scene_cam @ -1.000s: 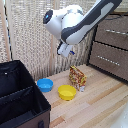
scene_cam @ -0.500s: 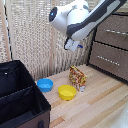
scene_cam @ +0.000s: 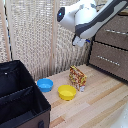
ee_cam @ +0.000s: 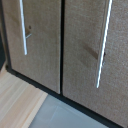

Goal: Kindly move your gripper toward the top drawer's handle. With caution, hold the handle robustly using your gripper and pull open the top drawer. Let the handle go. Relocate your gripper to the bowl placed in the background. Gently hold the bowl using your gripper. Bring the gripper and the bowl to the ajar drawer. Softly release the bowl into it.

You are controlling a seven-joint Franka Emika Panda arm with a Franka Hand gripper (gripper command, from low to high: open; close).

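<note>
Nearest, I see a black box (scene_cam: 17,97) at 8 o'clock on the surface (scene_cam: 95,107). Beyond it sit the bowl (scene_cam: 45,84), a yellow bowl (scene_cam: 67,92) and a snack bag (scene_cam: 77,78). Farther, at 2 o'clock, the tool (scene_cam: 81,41) hovers beside the top drawer (scene_cam: 113,36); I cannot tell whether its fingers are apart.

You have two bowls on the table (scene_cam: 100,107): one blue bowl (scene_cam: 45,84), one yellow bowl (scene_cam: 67,92). Add one snack packet (scene_cam: 77,77), one black fabric box (scene_cam: 20,100), and two drawer fronts, each with one silver handle (scene_cam: 108,58).
</note>
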